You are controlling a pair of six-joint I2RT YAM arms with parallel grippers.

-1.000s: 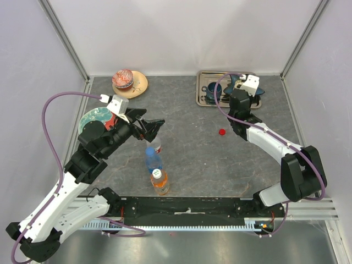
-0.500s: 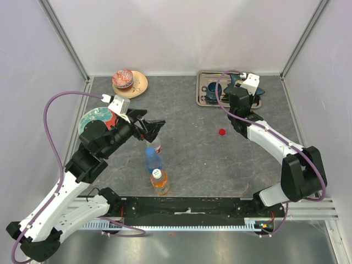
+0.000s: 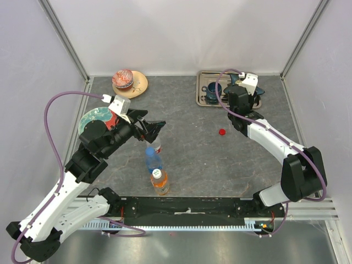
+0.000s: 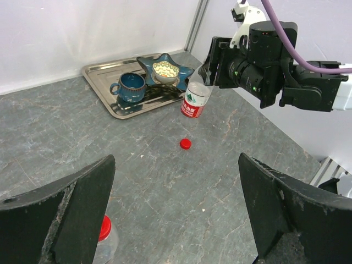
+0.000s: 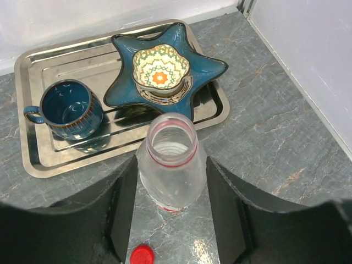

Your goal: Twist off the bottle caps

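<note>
**tomk:** Jaws on the left gripper (image 4: 175, 159) are spread as wide as they go, nothing in them. It's hovering right by the red-capped bottle (image 3: 156, 146). That bottle stands mid-table at the far end of a tight row, with the blue-tinted bottle (image 3: 153, 160) and the orange bottle (image 3: 159, 181) lined up on its near side. All three are capped. My worry is that, coming down that wide, a finger clips the blue one and bowls the row over.

**rigrat:** Agreed. Further right the loose red cap (image 3: 222, 132) lies flat on the table, so one's done. The right gripper (image 5: 171, 165) has its fingers parted either side of the uncapped bottle (image 4: 193, 102), just near of the steel tray (image 4: 102, 82). Can't tell if they touch it or sit just clear. If one drags while backing off, the bottle probably tips.
</note>
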